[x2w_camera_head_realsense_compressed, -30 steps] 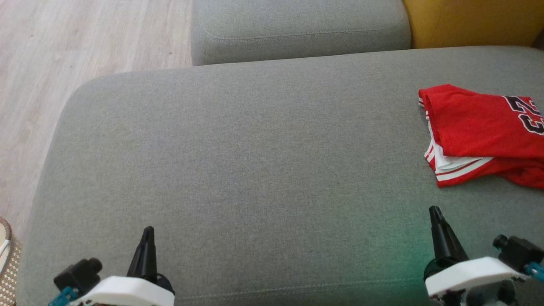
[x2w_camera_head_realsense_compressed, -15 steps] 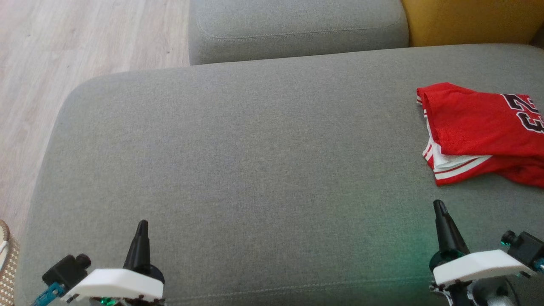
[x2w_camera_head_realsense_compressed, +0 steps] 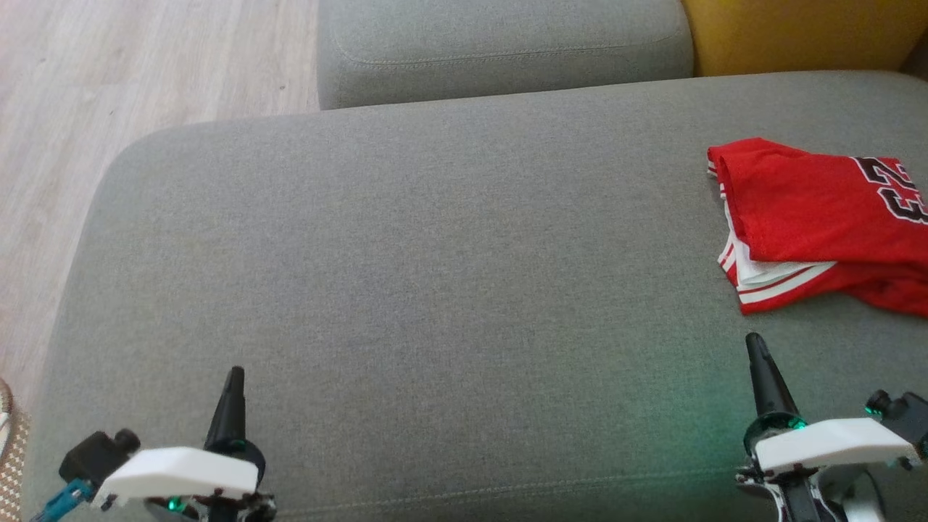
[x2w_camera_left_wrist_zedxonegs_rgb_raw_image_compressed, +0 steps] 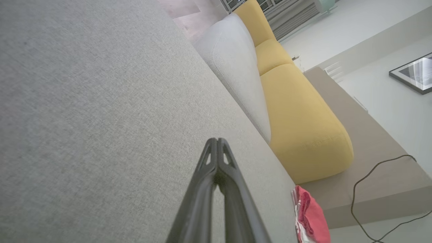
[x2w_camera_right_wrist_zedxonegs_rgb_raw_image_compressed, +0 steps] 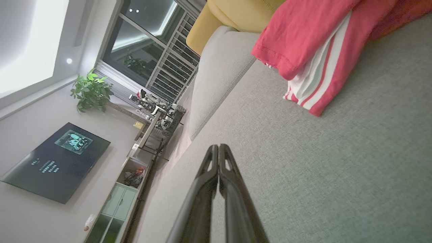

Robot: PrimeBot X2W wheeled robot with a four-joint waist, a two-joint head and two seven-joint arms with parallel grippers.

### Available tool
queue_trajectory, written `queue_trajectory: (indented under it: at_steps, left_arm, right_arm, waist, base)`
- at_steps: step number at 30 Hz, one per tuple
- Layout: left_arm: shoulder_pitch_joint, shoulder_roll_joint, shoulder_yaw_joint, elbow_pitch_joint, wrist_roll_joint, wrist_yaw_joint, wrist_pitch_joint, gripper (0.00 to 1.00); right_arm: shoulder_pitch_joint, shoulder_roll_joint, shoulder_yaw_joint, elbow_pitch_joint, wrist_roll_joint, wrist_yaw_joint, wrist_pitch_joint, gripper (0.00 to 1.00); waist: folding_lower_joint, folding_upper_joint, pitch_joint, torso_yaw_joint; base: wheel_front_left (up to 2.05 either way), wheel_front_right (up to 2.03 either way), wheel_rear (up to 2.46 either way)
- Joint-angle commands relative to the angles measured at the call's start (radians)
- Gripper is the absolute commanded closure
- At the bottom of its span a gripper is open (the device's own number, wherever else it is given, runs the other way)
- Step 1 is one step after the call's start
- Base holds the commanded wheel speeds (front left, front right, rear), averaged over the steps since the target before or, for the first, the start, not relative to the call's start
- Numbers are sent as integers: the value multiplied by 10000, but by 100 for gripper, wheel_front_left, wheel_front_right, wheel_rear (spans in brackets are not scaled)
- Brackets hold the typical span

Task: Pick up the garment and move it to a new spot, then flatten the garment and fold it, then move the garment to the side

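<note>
The garment (x2w_camera_head_realsense_compressed: 819,217) is a red jersey with white stripes and a dark number, lying folded at the right edge of the grey sofa seat (x2w_camera_head_realsense_compressed: 406,275). It also appears in the right wrist view as the garment (x2w_camera_right_wrist_zedxonegs_rgb_raw_image_compressed: 310,50) and in the left wrist view as a small red garment (x2w_camera_left_wrist_zedxonegs_rgb_raw_image_compressed: 312,216). My right gripper (x2w_camera_head_realsense_compressed: 754,342) hovers shut and empty over the seat, a little in front of the garment. My left gripper (x2w_camera_head_realsense_compressed: 235,375) is shut and empty over the seat's front left. Both wrist views show my left gripper (x2w_camera_left_wrist_zedxonegs_rgb_raw_image_compressed: 217,141) and right gripper (x2w_camera_right_wrist_zedxonegs_rgb_raw_image_compressed: 218,147) with fingertips pressed together.
A second grey cushion (x2w_camera_head_realsense_compressed: 500,43) lies behind the seat, with a yellow cushion (x2w_camera_head_realsense_compressed: 797,32) to its right. Wooden floor (x2w_camera_head_realsense_compressed: 109,72) runs along the left. A woven mat edge (x2w_camera_head_realsense_compressed: 11,449) sits at the lower left. The right wrist view shows a wall screen (x2w_camera_right_wrist_zedxonegs_rgb_raw_image_compressed: 54,162).
The whole head view has shifted slightly, so the camera moved. Both grippers stay shut; the left one sits lower and the right one slightly higher in the picture. The garment lies unchanged.
</note>
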Motion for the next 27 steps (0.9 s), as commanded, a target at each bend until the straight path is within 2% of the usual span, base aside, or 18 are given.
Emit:
queue_trajectory:
  at_steps: [1, 27]
  left_arm:
    - [-587, 181, 316, -277, -315, -123, 41, 100]
    - [-1220, 179, 924, 107, -3330, -486, 785, 100]
  right_arm:
    - [-510, -167, 67, -275, 333, -2, 69, 100]
    - [-926, -175, -139, -93, 3441, -3, 828, 100]
  waist:
    - [0, 0, 4, -7]
    - [0, 0, 71, -131]
  base:
    - [0, 0, 0]
    - [0, 0, 0]
